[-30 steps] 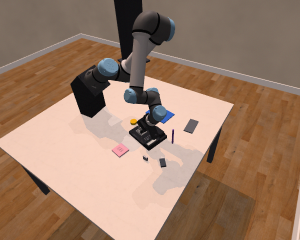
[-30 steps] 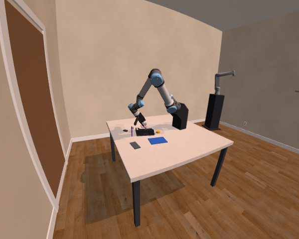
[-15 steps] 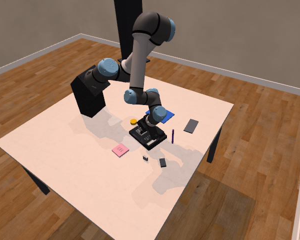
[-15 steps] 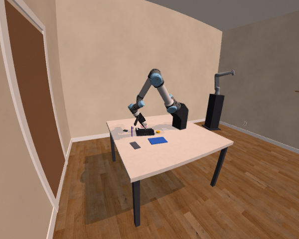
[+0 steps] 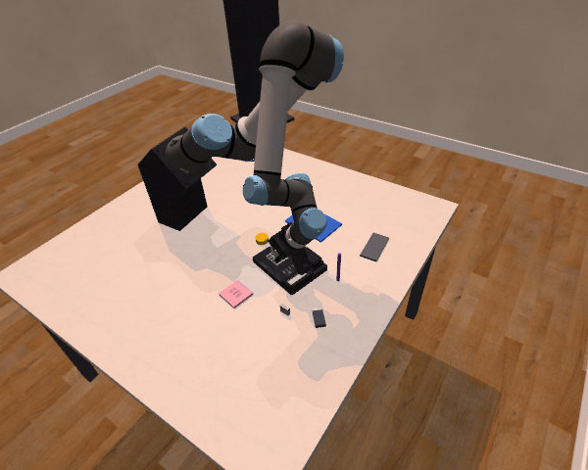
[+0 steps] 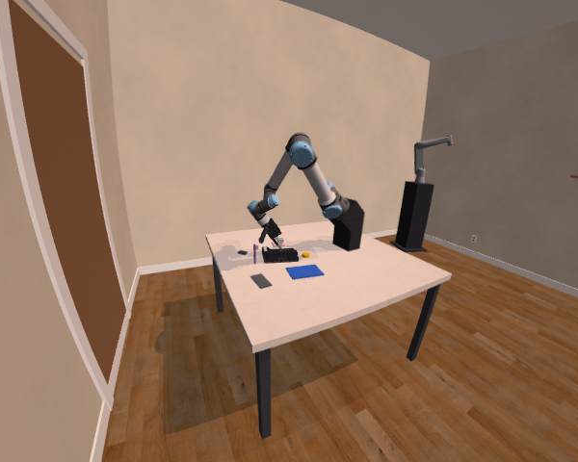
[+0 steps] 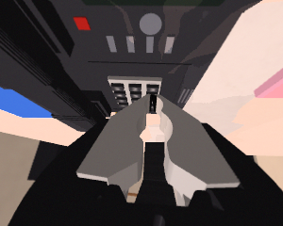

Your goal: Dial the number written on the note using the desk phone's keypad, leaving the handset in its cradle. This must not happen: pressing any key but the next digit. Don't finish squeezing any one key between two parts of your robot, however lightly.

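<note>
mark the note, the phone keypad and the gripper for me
pink note (image 5: 236, 293), top view, middle of the sheet.
keypad (image 7: 134, 89), wrist view, centre key column of the grid.
gripper (image 7: 152, 104), wrist view, at the closed fingertips, holding nothing, over the keypad.

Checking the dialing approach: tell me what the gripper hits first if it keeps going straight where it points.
Probably the keypad of the desk phone: the shut gripper points at its right-hand column of keys. Which key, and how near, I cannot tell.

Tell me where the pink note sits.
In the top view, the pink note lies flat on the table, left of the desk phone, apart from it.
</note>
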You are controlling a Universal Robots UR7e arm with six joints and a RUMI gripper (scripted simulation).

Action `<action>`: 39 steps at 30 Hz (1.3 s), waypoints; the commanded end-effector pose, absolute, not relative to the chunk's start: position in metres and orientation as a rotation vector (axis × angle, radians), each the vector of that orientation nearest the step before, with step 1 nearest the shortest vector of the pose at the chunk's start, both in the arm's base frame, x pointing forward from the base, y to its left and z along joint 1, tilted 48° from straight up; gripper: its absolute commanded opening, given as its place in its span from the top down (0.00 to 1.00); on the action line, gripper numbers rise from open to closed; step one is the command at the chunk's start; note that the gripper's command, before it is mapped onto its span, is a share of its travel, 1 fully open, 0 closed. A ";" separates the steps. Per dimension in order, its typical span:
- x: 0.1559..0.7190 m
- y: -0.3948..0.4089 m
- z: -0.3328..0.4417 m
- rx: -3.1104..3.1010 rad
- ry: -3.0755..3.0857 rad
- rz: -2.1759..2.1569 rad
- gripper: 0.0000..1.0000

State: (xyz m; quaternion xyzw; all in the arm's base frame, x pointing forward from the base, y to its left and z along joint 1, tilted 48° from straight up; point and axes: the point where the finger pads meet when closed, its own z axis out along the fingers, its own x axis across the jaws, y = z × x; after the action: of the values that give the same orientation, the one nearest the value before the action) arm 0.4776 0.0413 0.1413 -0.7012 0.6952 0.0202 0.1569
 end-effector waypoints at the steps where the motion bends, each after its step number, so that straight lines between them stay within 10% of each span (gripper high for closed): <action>1: 0.478 0.041 0.141 -2.007 1.989 0.057 1.00; 39: 0.481 0.042 0.139 -2.007 1.989 0.057 1.00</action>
State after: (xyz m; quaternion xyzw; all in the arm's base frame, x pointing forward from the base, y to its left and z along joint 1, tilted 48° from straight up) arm 0.4807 0.0422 0.1384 -0.7012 0.6952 0.0202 0.1569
